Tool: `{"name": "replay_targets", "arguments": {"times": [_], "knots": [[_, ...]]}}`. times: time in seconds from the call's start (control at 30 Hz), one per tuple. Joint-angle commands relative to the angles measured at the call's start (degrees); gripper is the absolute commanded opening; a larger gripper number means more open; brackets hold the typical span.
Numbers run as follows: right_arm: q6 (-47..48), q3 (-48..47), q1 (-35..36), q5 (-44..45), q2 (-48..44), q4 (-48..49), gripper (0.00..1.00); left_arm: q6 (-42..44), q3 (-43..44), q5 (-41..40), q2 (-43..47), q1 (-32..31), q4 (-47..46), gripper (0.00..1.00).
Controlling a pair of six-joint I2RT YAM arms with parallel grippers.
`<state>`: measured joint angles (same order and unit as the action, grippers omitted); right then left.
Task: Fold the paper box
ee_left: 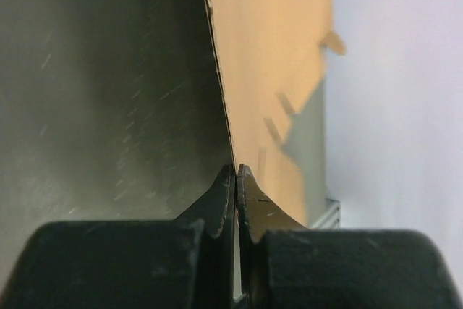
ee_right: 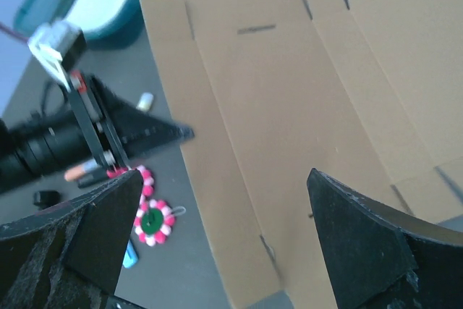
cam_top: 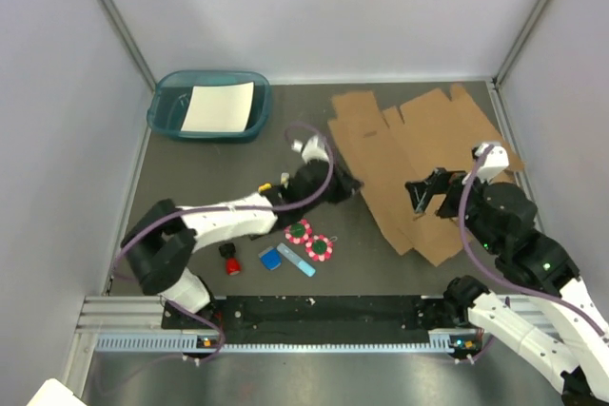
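Observation:
The paper box [cam_top: 419, 164] is a flat brown cardboard sheet with flaps, lying on the right half of the table. My left gripper [cam_top: 348, 184] reaches in from the left and is shut on the sheet's left edge. In the left wrist view the fingers [ee_left: 236, 179] pinch the thin edge of the cardboard [ee_left: 268, 70], which rises away from them. My right gripper [cam_top: 425, 195] hovers over the sheet's lower middle, open and empty. In the right wrist view its wide-spread gripper [ee_right: 224, 215] frames the cardboard [ee_right: 289, 106], with the left gripper [ee_right: 166, 134] at the sheet's left edge.
A teal tray [cam_top: 164, 113] holding a white paper sheet [cam_top: 219, 106] stands at the back left. Two pink-and-green round pieces [cam_top: 300, 232] [cam_top: 319, 248], blue pieces [cam_top: 270, 258] and a red piece [cam_top: 231, 264] lie below the left arm. Grey walls close three sides.

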<state>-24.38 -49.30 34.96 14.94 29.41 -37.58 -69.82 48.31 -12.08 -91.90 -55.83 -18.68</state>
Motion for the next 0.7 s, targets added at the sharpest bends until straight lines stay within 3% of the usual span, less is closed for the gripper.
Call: {"name": "replay_targets", "arguments": {"times": [0.0,0.13,0.27,0.4,0.53,0.67], "knots": [[3.11,-8.61,-0.24,1.14,0.38,1.20,0.99,24.27,18.01,13.71,8.57,8.08,22.24,0.00],[4.52,-12.39,-0.24,1.67,0.82,1.02,0.99,41.03,35.48,15.68,8.93,12.50,43.58,0.00],[4.96,-15.64,-0.24,1.23,0.65,0.84,0.99,50.38,47.90,15.86,8.67,14.26,56.51,0.00],[5.66,-18.63,-0.24,1.14,0.65,0.76,0.99,54.44,58.89,19.44,9.01,14.35,62.52,0.00],[5.66,-22.59,-0.24,0.36,-0.23,0.84,0.99,54.79,72.14,28.32,9.45,14.35,67.36,0.00],[4.96,-25.58,-0.24,-0.79,-1.81,0.76,0.99,52.16,73.16,41.90,13.84,14.26,65.09,0.00]]}}
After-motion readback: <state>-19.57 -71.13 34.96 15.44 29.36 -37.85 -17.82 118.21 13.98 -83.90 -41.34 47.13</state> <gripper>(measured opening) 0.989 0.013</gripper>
